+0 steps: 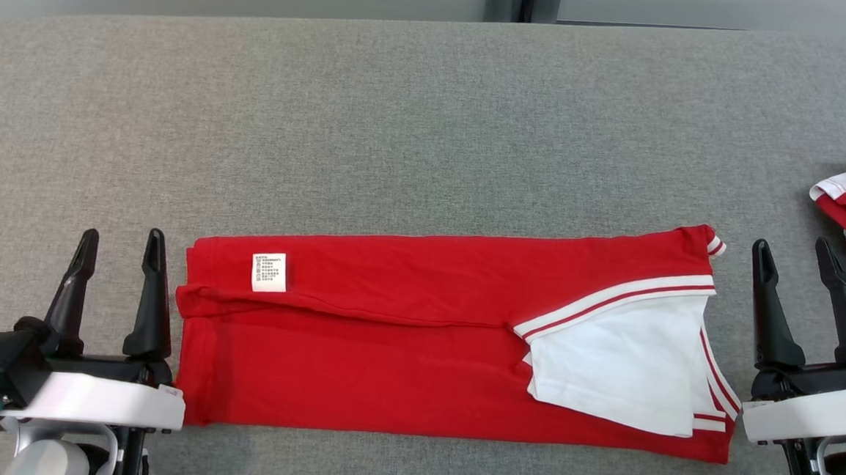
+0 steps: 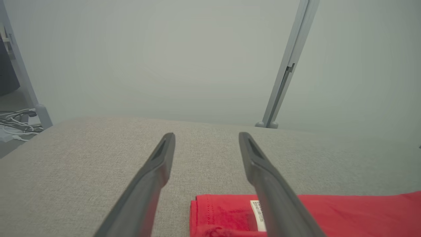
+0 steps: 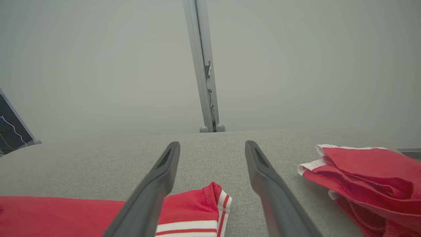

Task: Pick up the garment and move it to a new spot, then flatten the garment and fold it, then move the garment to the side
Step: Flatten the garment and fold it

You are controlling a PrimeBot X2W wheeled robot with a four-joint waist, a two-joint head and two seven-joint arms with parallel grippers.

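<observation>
Prob. a lab/test room: wide grey fabric-covered surface (image 1: 430, 120), plain frosted partition panels (image 2: 164, 59) w/ grey metal post (image 2: 283, 75) behind, loose cables (image 2: 18, 121) on floor alongside.

A: Where does the head camera sit?
B: High up, facing steeply down on the grey counter (image 1: 401, 119), with the left pincer (image 1: 123, 234) and right pincer (image 1: 792, 244) at its lower corners.
A: And the wrist cameras?
B: Low and close to the counter. Each looks along its own fingers toward the pale far wall. The left one catches the labelled end of the folded garment (image 2: 223, 214). The right one catches its striped end, plus the red pile (image 3: 368, 177). All three views share that garment.
</observation>
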